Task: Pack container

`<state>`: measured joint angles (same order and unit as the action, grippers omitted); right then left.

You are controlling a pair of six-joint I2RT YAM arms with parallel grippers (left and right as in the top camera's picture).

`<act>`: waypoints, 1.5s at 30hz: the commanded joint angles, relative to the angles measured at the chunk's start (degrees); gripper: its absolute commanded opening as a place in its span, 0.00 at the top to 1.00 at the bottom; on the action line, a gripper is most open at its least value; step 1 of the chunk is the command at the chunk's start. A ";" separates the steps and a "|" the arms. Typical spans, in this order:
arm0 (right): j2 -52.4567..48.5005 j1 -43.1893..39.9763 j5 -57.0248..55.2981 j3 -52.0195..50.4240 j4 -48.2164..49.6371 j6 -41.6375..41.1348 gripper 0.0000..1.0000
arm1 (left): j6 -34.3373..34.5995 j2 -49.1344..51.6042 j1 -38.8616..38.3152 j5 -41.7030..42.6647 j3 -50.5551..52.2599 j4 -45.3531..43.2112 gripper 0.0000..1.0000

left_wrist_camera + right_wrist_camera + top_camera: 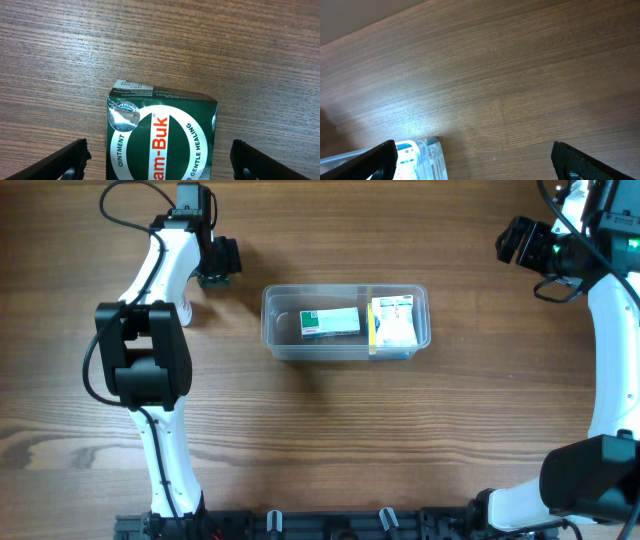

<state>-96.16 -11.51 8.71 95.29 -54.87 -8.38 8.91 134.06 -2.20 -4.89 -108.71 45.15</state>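
Wood-grain table (330, 440) carries the clear container (280, 330) at its middle. Inside the container, a green-and-white box (331, 323) lies beside a white box (393, 322), their print too small to read. Left of the container, the left gripper (160, 160) hangs with jaws spread wide either side of a dark green ointment box (162, 135), not touching it. The box's lower part is cut off, and overhead the gripper hides it. Right of the container, the right gripper (475, 160) gapes wide, holding nothing.
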 commanded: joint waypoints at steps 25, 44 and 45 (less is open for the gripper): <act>-0.07 0.17 -0.33 0.28 0.04 -0.79 0.00 | 0.35 4.48 0.04 -0.94 -0.04 1.81 0.33; -0.07 0.17 -0.35 0.28 0.04 -0.79 0.00 | 0.35 0.61 -0.94 -0.96 -2.43 2.34 0.53; -0.07 0.17 -0.35 0.28 0.04 -0.79 0.00 | 0.35 -0.28 -1.20 -0.96 -2.84 2.54 0.53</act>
<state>-96.16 -11.51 8.71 95.29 -54.87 -8.38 9.32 136.09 -2.42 -5.30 -109.60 46.94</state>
